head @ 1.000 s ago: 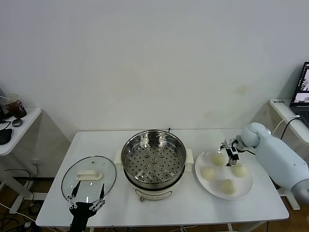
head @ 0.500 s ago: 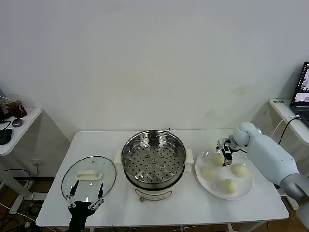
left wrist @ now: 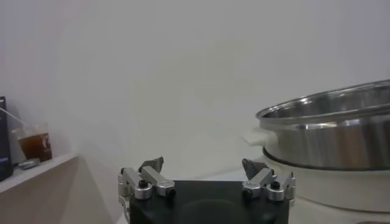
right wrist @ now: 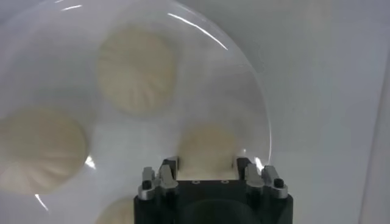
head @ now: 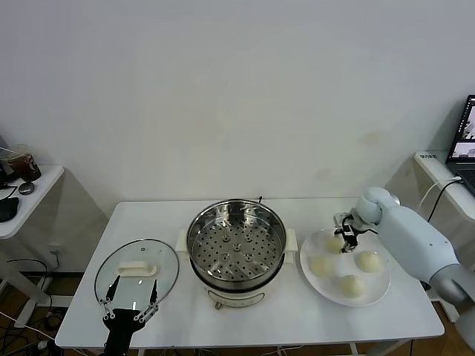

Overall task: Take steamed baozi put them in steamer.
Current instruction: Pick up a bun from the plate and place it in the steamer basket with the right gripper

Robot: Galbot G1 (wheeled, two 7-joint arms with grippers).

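Note:
Several pale steamed baozi lie on a white plate (head: 380,288) at the table's right. My right gripper (head: 346,237) is down over the far-left baozi (head: 335,242), which still rests on the plate. In the right wrist view that baozi (right wrist: 206,145) fills the gap of the gripper (right wrist: 206,165), with both fingers closing in on its sides. Other baozi (right wrist: 137,70) (right wrist: 39,149) lie farther off. The steel steamer (head: 236,241) stands open mid-table with its perforated tray bare. My left gripper (head: 132,298) waits open at the front left edge.
A glass lid (head: 137,271) with a white handle lies left of the steamer, just beyond the left gripper. The steamer's wall (left wrist: 329,131) fills the left wrist view's side. A side table with a cup (head: 22,165) stands far left, a laptop (head: 466,133) far right.
The right gripper sank a little over the far-left baozi, and its jaws narrowed from wide open toward the bun's sides. The left arm barely moved.

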